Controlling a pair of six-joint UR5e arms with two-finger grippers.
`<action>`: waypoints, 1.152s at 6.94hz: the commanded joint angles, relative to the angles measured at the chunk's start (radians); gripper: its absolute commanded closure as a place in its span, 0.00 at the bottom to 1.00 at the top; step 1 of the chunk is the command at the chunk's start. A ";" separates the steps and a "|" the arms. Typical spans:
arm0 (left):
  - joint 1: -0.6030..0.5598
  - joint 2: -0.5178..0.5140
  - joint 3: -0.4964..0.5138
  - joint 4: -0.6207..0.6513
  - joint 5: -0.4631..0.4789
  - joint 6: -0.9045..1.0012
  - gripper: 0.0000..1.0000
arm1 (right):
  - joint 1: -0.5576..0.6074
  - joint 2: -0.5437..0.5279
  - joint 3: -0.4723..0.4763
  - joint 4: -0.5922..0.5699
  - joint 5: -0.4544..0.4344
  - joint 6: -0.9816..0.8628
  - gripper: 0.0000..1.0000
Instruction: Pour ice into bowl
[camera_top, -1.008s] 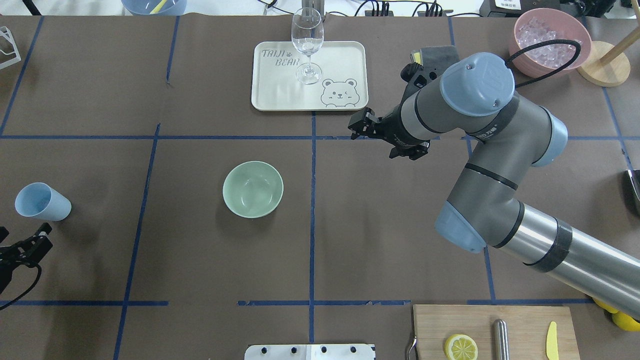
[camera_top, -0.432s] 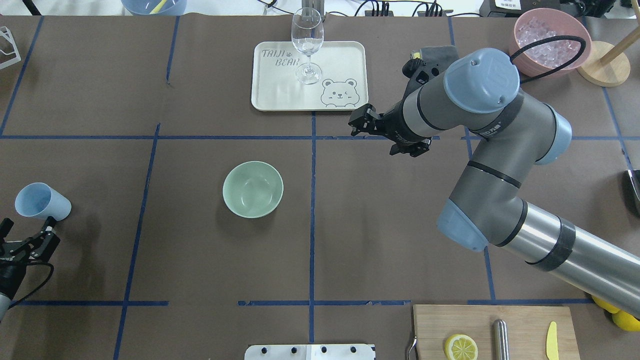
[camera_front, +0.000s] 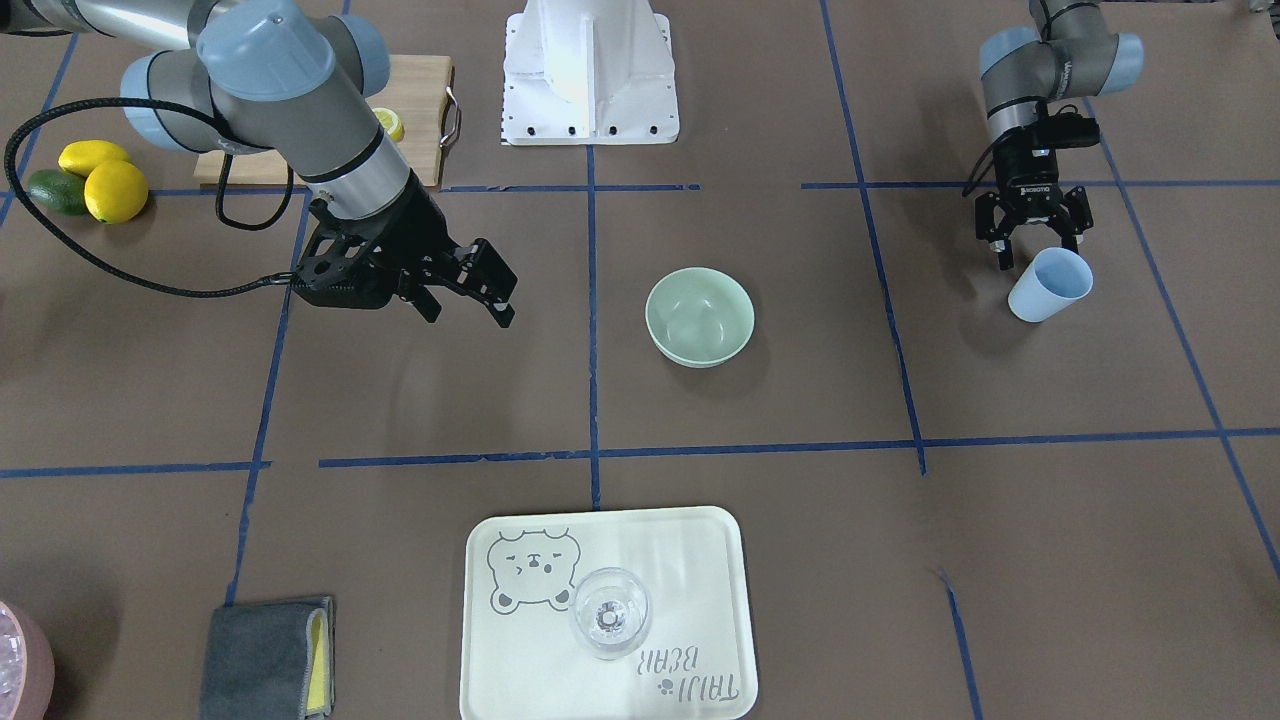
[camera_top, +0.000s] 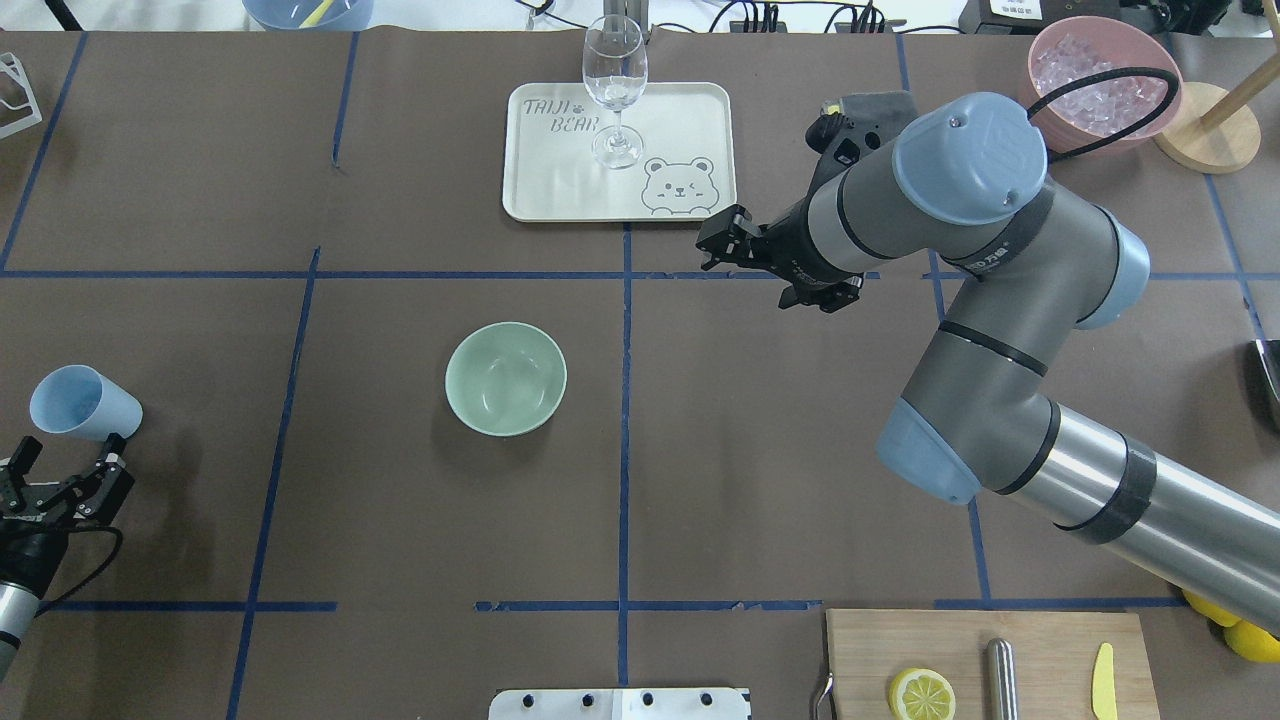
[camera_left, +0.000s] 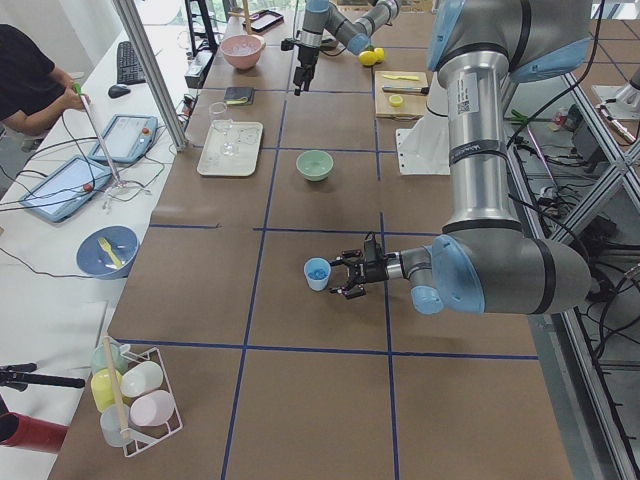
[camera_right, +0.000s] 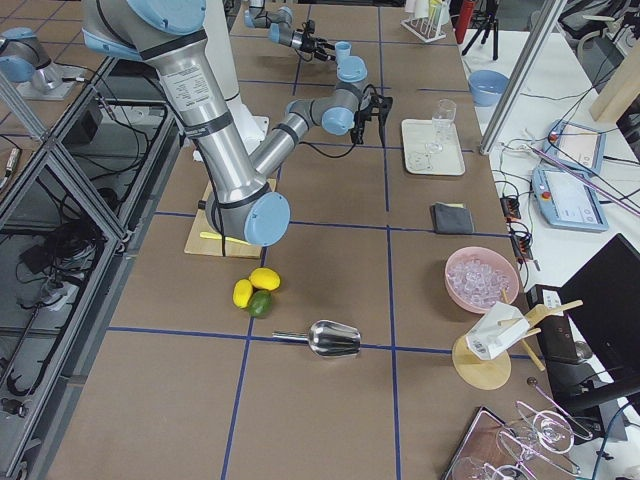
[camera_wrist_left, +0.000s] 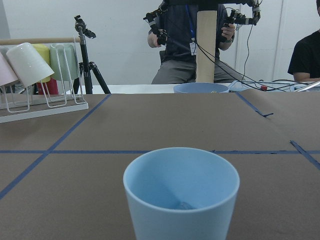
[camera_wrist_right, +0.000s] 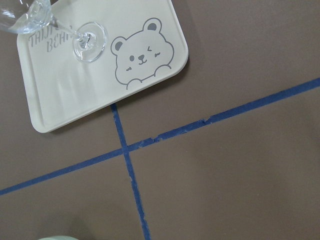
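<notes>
Left gripper (camera_top: 72, 447) held wide just beside cup (camera_top: 88, 405) (nothing gripped yet) | cup stood well apart from bowl (camera_top: 506, 380), ice (camera_wrist_left: 184, 205) faintly seen inside it | right gripper (camera_top: 715, 245) parted, empty | risk: cup could be knocked over by a finger, ice scattered short of bowl

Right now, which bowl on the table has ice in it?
The pink bowl at the robot's far right corner, holding the ice; the green bowl mid-table is empty.

Two bowls (camera_top: 505, 378), one cup (camera_top: 85, 403), one glass (camera_top: 614, 75)
</notes>
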 joint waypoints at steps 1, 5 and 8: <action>-0.008 -0.035 0.028 -0.004 -0.001 0.004 0.02 | 0.000 -0.001 0.002 0.000 0.000 0.000 0.00; -0.104 -0.047 0.061 -0.007 -0.021 0.048 0.02 | 0.001 -0.004 0.013 -0.002 0.000 0.000 0.00; -0.144 -0.080 0.064 -0.004 -0.067 0.055 0.04 | 0.004 -0.002 0.016 -0.002 0.001 0.000 0.00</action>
